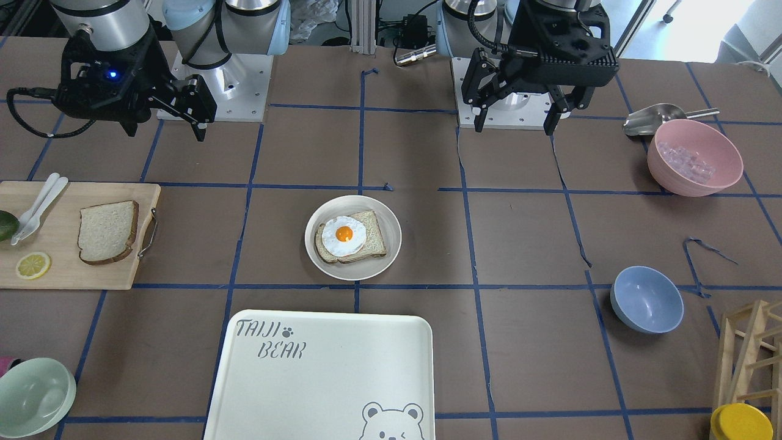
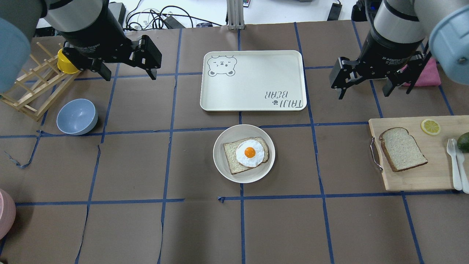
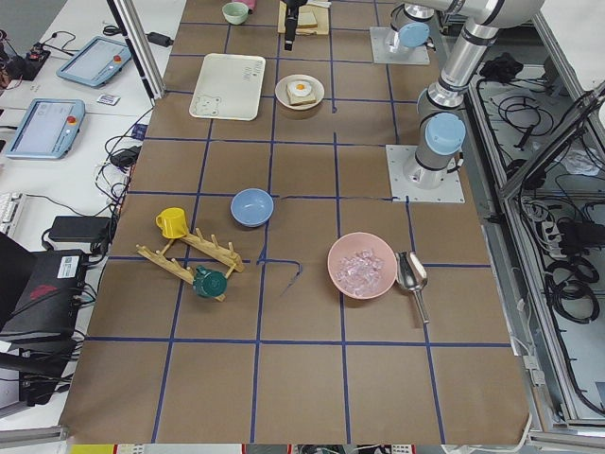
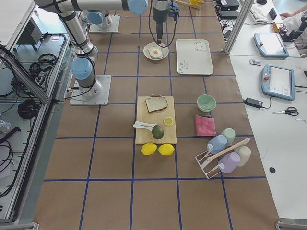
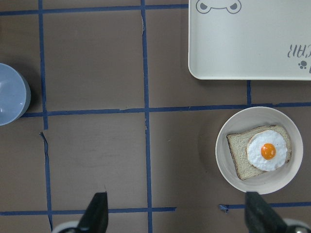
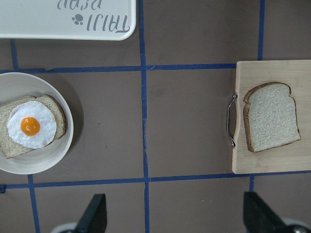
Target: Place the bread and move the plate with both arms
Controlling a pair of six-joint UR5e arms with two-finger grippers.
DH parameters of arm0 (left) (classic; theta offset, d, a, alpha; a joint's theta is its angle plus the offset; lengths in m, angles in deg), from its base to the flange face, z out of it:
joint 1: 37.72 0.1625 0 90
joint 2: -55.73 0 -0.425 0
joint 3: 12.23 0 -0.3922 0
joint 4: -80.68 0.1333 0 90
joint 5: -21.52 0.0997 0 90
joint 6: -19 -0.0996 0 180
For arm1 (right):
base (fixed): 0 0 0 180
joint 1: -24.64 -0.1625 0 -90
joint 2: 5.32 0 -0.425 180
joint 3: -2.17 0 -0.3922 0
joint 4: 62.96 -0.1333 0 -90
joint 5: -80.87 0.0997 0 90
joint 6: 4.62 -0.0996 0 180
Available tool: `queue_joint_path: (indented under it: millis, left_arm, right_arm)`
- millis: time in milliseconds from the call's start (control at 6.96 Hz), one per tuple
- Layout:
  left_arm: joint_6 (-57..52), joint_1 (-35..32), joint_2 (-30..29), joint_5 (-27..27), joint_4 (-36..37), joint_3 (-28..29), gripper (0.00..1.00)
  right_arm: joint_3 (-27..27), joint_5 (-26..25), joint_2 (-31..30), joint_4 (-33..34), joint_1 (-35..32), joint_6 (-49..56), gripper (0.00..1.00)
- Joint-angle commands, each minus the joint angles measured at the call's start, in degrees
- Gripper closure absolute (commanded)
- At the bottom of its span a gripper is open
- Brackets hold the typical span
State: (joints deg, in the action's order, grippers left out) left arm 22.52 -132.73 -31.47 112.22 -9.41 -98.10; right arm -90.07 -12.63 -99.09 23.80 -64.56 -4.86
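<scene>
Right fingers [image 6: 95, 216] hang spread and empty, the bread [image 6: 271, 116] flat on a cutting board [image 6: 291, 162] ahead of one fingertip. Left fingers [image 5: 97, 216], equally spread, have the plate [image 5: 262, 187] ahead of one of theirs. Light, soft and probably crushable, the slice wants a gentle pinch across a crust edge.

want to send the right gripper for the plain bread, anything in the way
Nothing visible. The right gripper hangs open near the board, and the bread lies uncovered on it; the lemon slice and cutlery sit off to the side.
</scene>
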Motion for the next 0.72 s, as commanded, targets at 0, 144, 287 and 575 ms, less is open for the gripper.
queue_joint_path:
  millis: [0, 144, 287, 575]
  left_arm:
    - [0.0, 0.0, 0.0, 0.0, 0.0, 0.0, 0.0]
    - [0.0, 0.0, 0.0, 0.0, 0.0, 0.0, 0.0]
    - [0.0, 0.0, 0.0, 0.0, 0.0, 0.0, 0.0]
    - [0.0, 0.0, 0.0, 0.0, 0.0, 0.0, 0.0]
  right_arm:
    - [-0.1, -0.2, 0.1, 0.0, 0.0, 0.0, 0.0]
    - [-0.1, -0.4, 0.1, 0.1, 0.1, -0.2, 0.0]
    - [-0.4, -0.4, 0.6, 0.5, 0.2, 0.2, 0.0]
    - [-0.6, -0.2, 0.9, 0.0, 0.3, 0.3, 0.0]
